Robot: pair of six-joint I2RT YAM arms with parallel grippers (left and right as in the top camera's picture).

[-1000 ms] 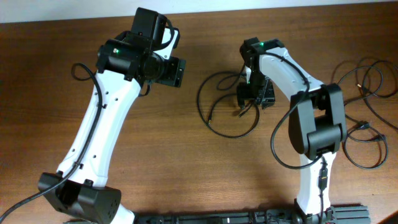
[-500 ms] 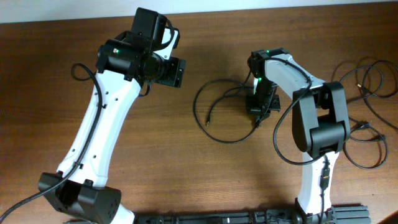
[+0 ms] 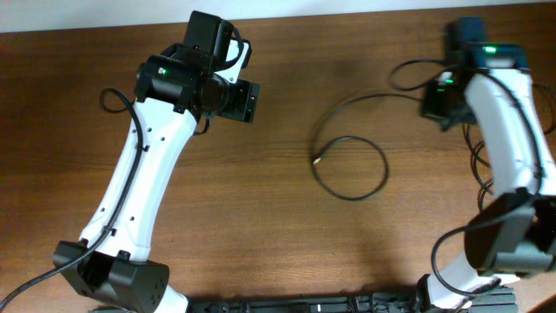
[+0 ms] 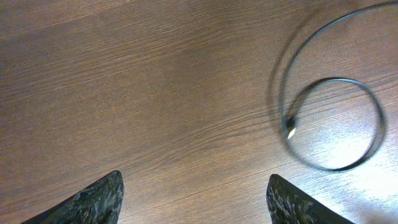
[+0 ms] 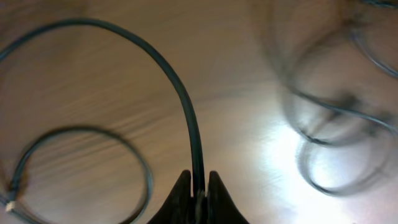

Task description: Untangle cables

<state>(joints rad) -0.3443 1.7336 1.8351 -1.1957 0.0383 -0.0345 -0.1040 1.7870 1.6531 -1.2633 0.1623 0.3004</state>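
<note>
**A:** Overhead first: how's the untangling going?

**B:** Partway, I'd say. One thin black cable (image 3: 352,167) lies on the brown wooden table (image 3: 261,217) as a loose coil, apart from the rest. Its tail runs up to the right gripper (image 3: 437,100). A clump of other dark cables (image 3: 475,156) sits by the right arm, half hidden, so that's what's left. The left gripper (image 3: 236,99) hangs well away from all of it, and I can't tell how its jaws stand from up here.

**A:** Left wrist cam?

**B:** Jaws spread wide, nothing between them. The coil and its pale plug end (image 4: 290,131) are off to the right.

**A:** And the right wrist?

**B:** Fingers pinched tight on that black cable, which arcs away toward the coil. Off to the right there's a smeary tangle, too blurred to count strands. My guess is one cable's nearly free and needs setting down, then it's on to the pile.
</note>
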